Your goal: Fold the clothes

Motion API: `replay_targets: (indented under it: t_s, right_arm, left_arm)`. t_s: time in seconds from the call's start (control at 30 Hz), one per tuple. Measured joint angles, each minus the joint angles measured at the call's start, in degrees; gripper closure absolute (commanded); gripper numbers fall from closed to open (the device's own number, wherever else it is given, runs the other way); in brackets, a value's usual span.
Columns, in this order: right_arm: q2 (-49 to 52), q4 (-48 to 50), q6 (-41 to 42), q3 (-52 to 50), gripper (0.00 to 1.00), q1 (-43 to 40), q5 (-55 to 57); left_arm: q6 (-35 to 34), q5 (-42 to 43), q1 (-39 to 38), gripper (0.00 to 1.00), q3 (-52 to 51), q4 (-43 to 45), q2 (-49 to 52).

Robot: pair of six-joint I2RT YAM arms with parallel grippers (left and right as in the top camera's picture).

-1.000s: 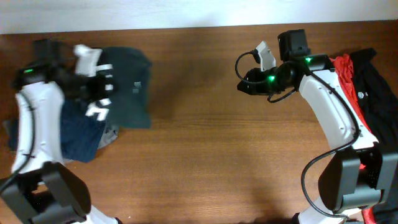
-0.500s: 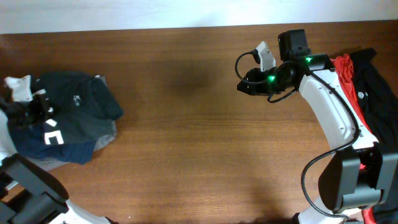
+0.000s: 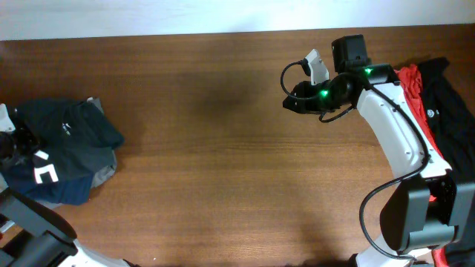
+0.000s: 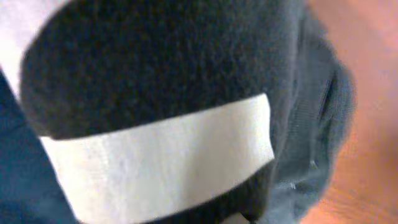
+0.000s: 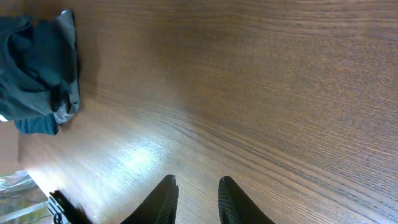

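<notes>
Three garments are heaped at the far left of the table (image 3: 223,170). The dark green shirt (image 3: 74,127) with white lettering (image 3: 41,167) lies on top. The navy blue piece (image 3: 56,191) is underneath, and the grey shorts (image 3: 102,172) show at the heap's right side. A slide off the table is judged possible, since the heap lies at the left limit of the overhead view, where no table edge can be seen. Because the layers are bunched together, one pulled layer could drag the rest.

The left gripper (image 3: 12,141) is set against this heap. Its wrist view is filled by cloth, and fabric is most likely clamped.

Above bare wood towards the right, the right gripper (image 5: 196,186) is held with its fingers a little apart, and nothing is gripped or touched.

At the far right the red shirt (image 3: 410,81) and the black white-printed garment (image 3: 453,111) lie unfolded beside the right arm, where cloth might be snagged by a swing.
</notes>
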Motion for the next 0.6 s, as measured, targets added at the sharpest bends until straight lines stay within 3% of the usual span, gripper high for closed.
replay_targets:
  t_s: [0.27,0.47,0.6]
  right_arm:
    - [0.0,0.02,-0.02,0.0,0.72,0.0,0.0]
    - [0.0,0.02,0.0,0.0,0.72,0.0,0.0]
    - [0.0,0.09,-0.02,0.0,0.72,0.0,0.0]
  left_arm:
    - [-0.7,10.82,-1.44,1.0,3.91,-2.97,0.33]
    - [-0.63,12.98,-0.31,1.0,11.02,-7.76,0.31]
    - [-0.63,10.01,2.67,1.0,11.56,-9.42,0.31]
